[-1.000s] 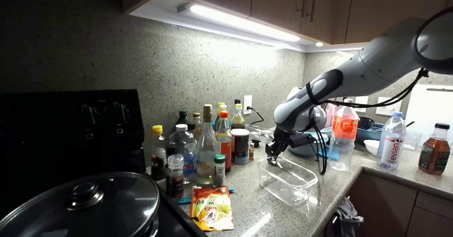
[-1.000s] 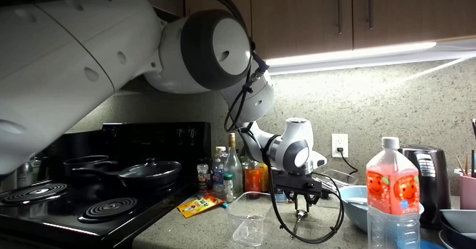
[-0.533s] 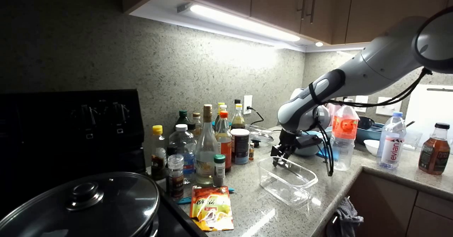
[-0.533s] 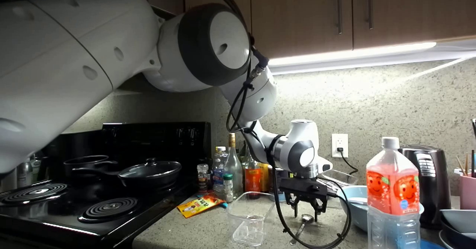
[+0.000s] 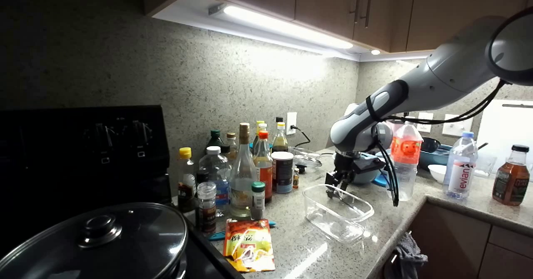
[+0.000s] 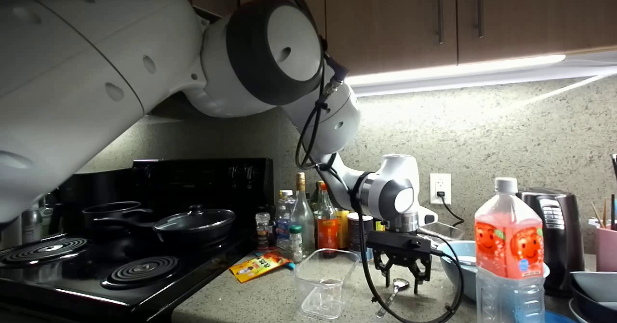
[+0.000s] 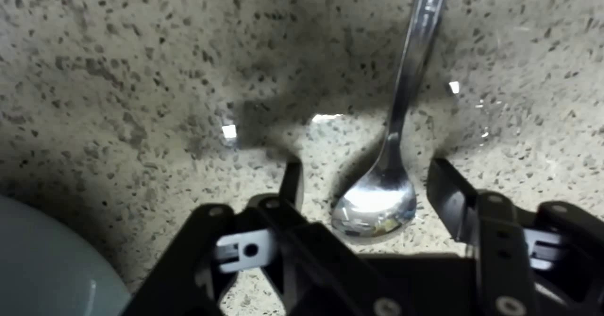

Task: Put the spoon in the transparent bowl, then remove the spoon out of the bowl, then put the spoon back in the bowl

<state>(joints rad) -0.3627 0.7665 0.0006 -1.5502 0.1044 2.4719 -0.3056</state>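
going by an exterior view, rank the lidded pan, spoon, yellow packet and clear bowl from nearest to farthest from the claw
1. Spoon: right at the open claw.
2. Clear bowl: left of the claw in the picture.
3. Yellow packet: left of the clear bowl, toward the stove.
4. Lidded pan: on the stove, farther left.

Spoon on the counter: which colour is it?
The spoon is shiny silver, clearest in the wrist view.
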